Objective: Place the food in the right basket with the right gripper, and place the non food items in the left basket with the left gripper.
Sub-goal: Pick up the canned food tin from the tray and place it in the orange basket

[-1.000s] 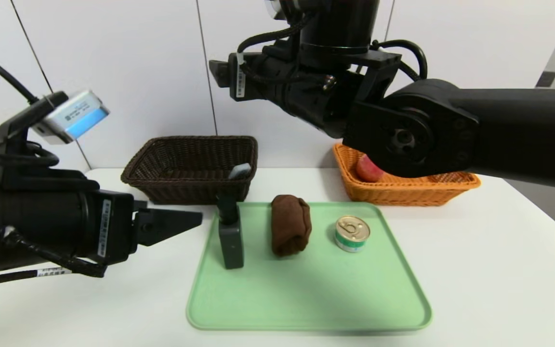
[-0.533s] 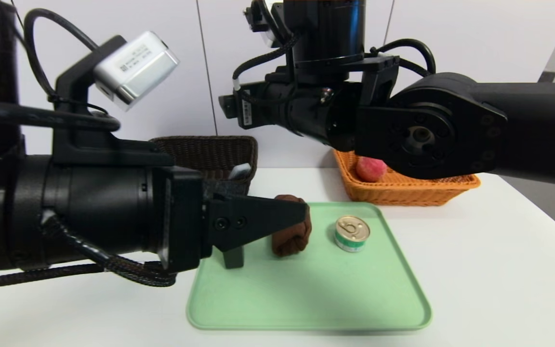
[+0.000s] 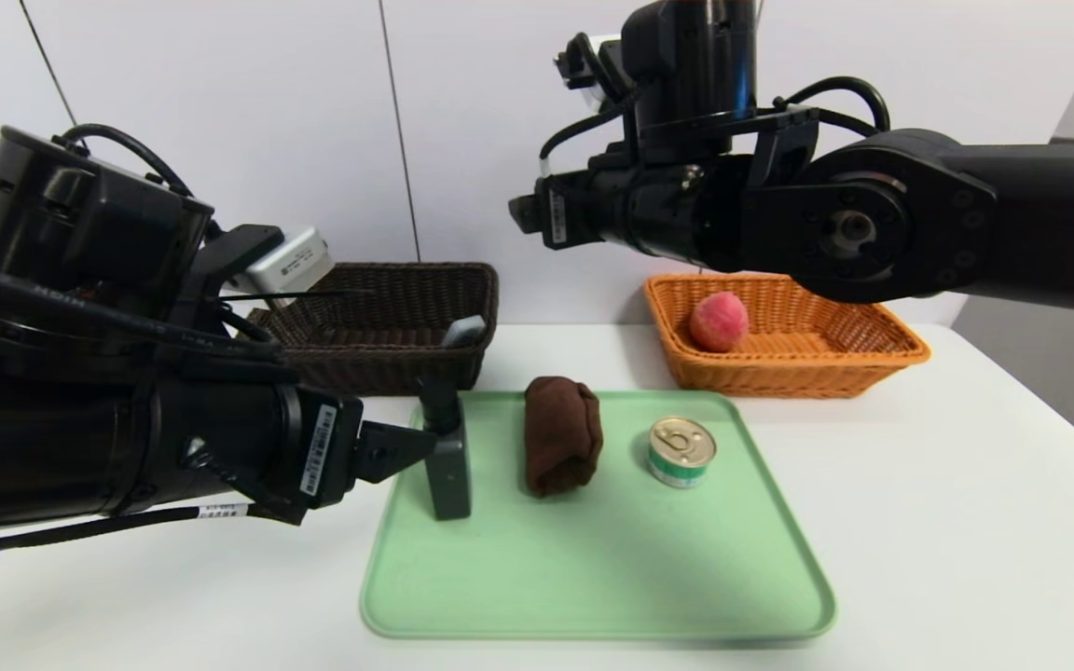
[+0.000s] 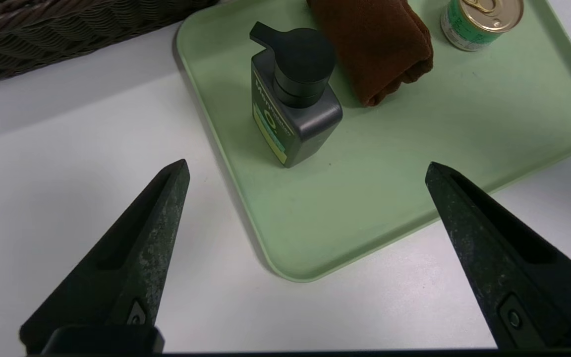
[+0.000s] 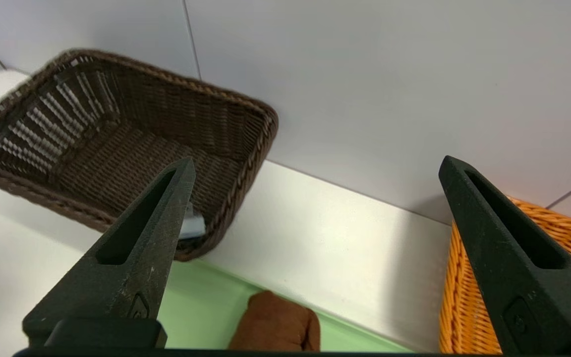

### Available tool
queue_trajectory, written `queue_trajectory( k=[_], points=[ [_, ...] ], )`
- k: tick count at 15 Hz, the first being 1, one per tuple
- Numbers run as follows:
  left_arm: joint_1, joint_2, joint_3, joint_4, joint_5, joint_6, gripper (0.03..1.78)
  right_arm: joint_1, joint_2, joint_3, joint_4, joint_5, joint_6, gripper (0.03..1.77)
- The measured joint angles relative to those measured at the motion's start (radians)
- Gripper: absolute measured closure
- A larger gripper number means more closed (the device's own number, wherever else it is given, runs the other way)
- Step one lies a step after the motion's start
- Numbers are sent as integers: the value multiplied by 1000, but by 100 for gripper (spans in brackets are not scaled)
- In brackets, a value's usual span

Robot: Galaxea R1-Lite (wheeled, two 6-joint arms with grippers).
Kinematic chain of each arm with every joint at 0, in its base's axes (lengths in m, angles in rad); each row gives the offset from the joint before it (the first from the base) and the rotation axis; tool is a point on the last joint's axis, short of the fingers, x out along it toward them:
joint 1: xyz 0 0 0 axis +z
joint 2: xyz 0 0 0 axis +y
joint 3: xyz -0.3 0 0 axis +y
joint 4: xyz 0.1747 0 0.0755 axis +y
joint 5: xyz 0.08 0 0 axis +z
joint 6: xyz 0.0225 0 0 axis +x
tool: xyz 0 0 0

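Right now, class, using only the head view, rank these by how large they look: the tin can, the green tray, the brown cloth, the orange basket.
1. Green tray
2. Orange basket
3. Brown cloth
4. Tin can

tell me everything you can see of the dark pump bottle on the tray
The pump bottle stands upright near the left edge of the green tray, beside the brown cloth. It has a dark, boxy body, apparently plastic, a round black pump head with a short spout, and a green and yellow label. No gripper holds it.
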Motion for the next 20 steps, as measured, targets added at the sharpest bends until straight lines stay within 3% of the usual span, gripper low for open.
queue_trajectory(
  k=[4, 8, 12, 20],
  points=[
    [8, 9, 14, 0, -3, -1, 12, -40, -21, 24, 23, -3, -3, 11],
    [20, 21, 23, -2, 68, -5, 12, -73, -53, 102, 35, 13, -15, 11],
    [30, 18, 25, 1, 79, 1, 12, -89, -119, 192, 45, 43, 3, 11],
    [170, 18, 19, -5, 62, 80, 12, -143, -289, 457, 19, 77, 20, 11]
  ],
)
